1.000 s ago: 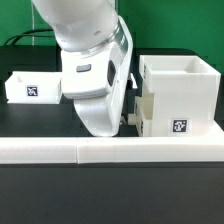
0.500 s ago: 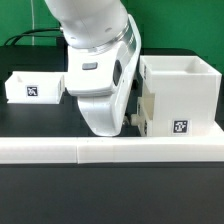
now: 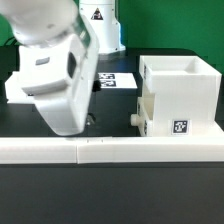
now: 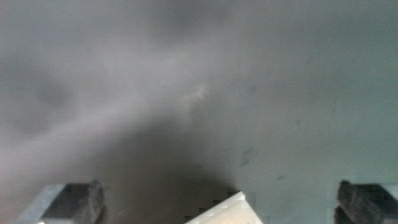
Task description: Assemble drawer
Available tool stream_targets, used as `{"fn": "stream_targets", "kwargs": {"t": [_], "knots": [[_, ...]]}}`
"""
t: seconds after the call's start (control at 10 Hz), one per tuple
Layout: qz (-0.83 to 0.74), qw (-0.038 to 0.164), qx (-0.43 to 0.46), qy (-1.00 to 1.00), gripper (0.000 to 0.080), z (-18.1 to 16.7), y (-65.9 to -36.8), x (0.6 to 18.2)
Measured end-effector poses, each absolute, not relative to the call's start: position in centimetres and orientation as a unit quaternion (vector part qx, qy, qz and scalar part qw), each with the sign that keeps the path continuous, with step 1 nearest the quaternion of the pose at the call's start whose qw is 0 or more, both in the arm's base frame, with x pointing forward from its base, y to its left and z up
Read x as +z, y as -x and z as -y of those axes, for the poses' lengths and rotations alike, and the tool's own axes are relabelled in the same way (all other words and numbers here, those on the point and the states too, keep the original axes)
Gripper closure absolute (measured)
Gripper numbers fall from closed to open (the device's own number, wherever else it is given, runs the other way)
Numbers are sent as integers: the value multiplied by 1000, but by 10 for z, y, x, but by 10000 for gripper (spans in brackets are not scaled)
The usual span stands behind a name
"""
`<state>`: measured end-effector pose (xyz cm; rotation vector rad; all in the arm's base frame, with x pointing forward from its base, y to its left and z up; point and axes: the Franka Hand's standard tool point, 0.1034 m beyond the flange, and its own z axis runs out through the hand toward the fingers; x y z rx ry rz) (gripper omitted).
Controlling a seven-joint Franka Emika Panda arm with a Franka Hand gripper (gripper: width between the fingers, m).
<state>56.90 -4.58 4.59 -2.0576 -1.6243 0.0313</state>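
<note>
The tall white drawer case (image 3: pixel 180 92) stands at the exterior view's right, with a tag on its front. One small tray sits in its lower left side, its knob (image 3: pixel 136 117) sticking out. The second tray (image 3: pixel 10 88) at the left is partly hidden behind my arm (image 3: pixel 60 85). In the blurred wrist view my gripper (image 4: pixel 221 206) is open, its fingertips (image 4: pixel 71 204) wide apart with nothing held. A white corner (image 4: pixel 235 212) shows below them; I cannot tell what part it belongs to.
A long low white rail (image 3: pixel 110 150) runs along the front of the black table. The marker board (image 3: pixel 114 80) lies at the back, between my arm and the case.
My arm has swung from beside the case's knobbed tray toward the exterior view's left. It now covers part of the left tray and uncovers the marker board.
</note>
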Motion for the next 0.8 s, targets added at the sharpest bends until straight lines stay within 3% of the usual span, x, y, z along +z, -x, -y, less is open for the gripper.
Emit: {"fn": "stream_targets", "kwargs": {"t": [0.2, 0.4, 0.6, 0.8], "knots": [[592, 226, -7, 774, 151, 63, -569, 57], [586, 190, -18, 788, 151, 73, -547, 66], [579, 173, -24, 797, 151, 75, -522, 72], [566, 171, -19, 807, 151, 74, -515, 71]]}}
